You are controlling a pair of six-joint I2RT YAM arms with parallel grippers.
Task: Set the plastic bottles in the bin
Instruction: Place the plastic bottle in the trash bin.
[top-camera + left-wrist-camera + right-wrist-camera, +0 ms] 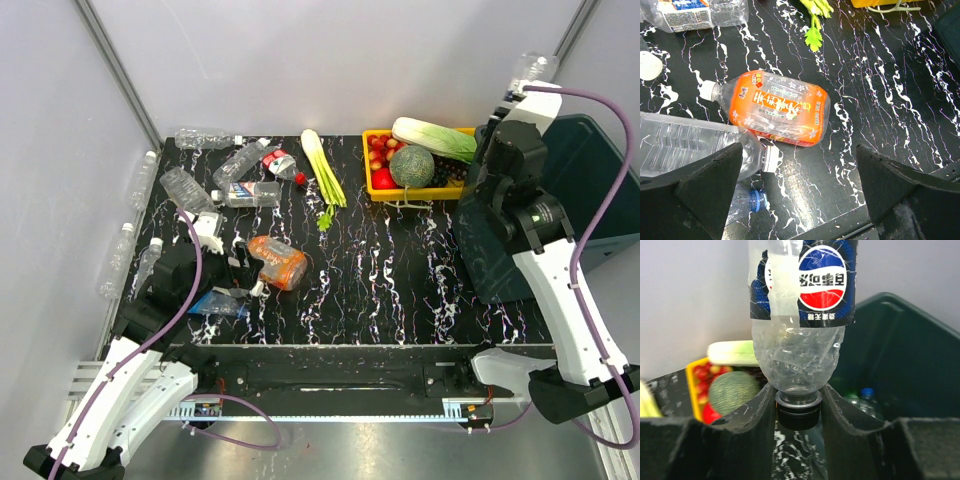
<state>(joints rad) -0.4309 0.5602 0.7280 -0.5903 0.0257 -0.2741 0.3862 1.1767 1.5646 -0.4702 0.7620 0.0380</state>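
My right gripper (pixel 798 410) is shut on the black-capped neck of a crumpled clear plastic bottle (pixel 802 315) with a blue and red label, held high over the near edge of the dark teal bin (pixel 900 340). In the top view that bottle (pixel 530 70) juts above the right gripper (pixel 512 95), beside the bin (pixel 590 190). A blue-capped bottle (pixel 867 395) lies inside the bin. My left gripper (pixel 797 195) hangs open low over the table, nothing between its fingers. An orange-labelled bottle (pixel 775 107) lies just ahead of it, a clear bottle (pixel 685 145) by its left finger.
Several more bottles (pixel 240 160) lie scattered at the table's back left, some (pixel 142 178) along the left wall. Celery (pixel 322 170) lies mid-table. A yellow tray (pixel 420 195) with a melon (pixel 411 166) and vegetables stands beside the bin. The table's left part is under my left gripper.
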